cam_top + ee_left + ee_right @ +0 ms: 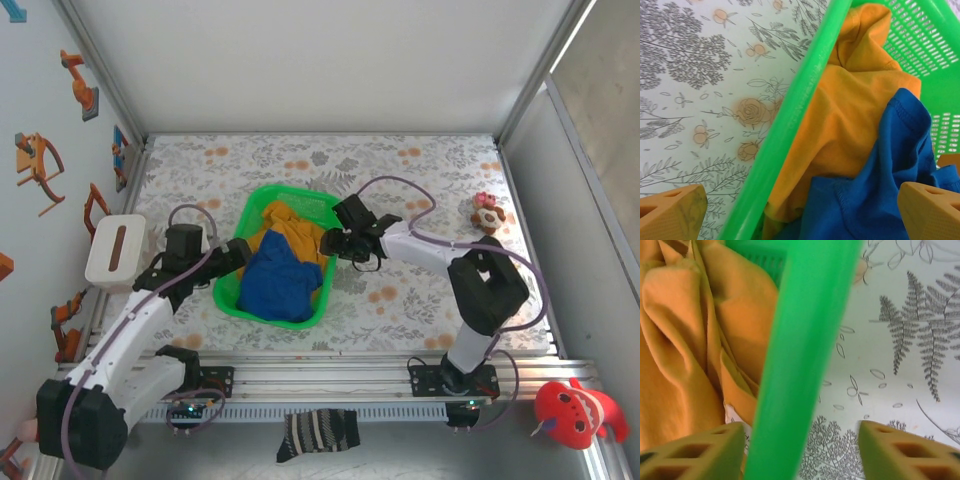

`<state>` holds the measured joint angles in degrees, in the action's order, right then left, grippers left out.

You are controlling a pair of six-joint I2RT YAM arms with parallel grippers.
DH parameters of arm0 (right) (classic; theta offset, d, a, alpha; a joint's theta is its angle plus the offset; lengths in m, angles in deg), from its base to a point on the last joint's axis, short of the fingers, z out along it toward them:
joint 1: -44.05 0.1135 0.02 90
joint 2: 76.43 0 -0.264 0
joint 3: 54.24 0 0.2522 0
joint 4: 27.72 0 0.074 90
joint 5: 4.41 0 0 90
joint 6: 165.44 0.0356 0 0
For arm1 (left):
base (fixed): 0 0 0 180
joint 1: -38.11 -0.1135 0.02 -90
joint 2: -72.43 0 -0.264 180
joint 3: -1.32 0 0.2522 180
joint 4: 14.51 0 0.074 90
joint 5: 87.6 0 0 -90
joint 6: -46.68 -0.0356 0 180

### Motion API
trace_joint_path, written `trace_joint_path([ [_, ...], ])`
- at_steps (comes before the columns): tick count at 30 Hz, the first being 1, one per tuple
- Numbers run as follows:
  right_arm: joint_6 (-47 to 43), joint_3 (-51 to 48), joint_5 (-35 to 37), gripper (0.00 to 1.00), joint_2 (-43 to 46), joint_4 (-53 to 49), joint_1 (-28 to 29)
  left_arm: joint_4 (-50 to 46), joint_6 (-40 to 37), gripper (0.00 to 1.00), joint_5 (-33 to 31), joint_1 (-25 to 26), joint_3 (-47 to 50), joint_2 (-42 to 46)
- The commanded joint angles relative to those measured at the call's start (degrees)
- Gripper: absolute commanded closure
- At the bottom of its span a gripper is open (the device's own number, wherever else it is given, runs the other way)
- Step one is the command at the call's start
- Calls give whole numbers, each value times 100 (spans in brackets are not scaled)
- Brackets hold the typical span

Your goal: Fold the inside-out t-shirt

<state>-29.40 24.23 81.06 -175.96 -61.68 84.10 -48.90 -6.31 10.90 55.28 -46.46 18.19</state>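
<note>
- While the inside-out t-shirt [280,285] lies crumpled in the near half of the green basket [262,317], none of the folding looks to have begun.
- The shirt rests partly on the mustard-yellow garment [295,232], which fills the far half, and the two overlap.
- The left gripper [228,258] hangs at the basket's left rim with its jaws released wide. One finger is over the table [400,300] and the other over the blue cloth, grasping nothing.
- The right gripper [338,243] sits at the right rim, jaws parted astride the green edge. In the right wrist view one finger is close against the rim and the other stands clear, so nothing is clenched.
- By my reading, everything is left to do: lift the shirt out clear of the yellow garment, spread it flat on the table, then fold it.
</note>
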Motion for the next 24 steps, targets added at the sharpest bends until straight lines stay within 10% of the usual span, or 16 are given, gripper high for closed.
trace_joint_path([
  [1, -48, 375, 449, 62, -121, -208, -145, 587, 124, 3, 43, 166, -23, -279],
  [5, -266, 465, 701, 90, -247, -434, -653, 1165, 275, 3, 14, 482, -191, -861],
  [14, -1351, 1699, 1016, 94, -956, -1114, -2275, 1590, 231, 3, 56, 1169, -1344, -2390],
  [20, -2224, 3004, 744, 50, -1448, -1439, -3206, 1658, 253, 3, 17, 1387, -1637, -2689],
  [24, -2435, 3336, 473, 39, -968, -1675, -3320, 1630, 277, 3, -27, 1416, -1584, -2637],
])
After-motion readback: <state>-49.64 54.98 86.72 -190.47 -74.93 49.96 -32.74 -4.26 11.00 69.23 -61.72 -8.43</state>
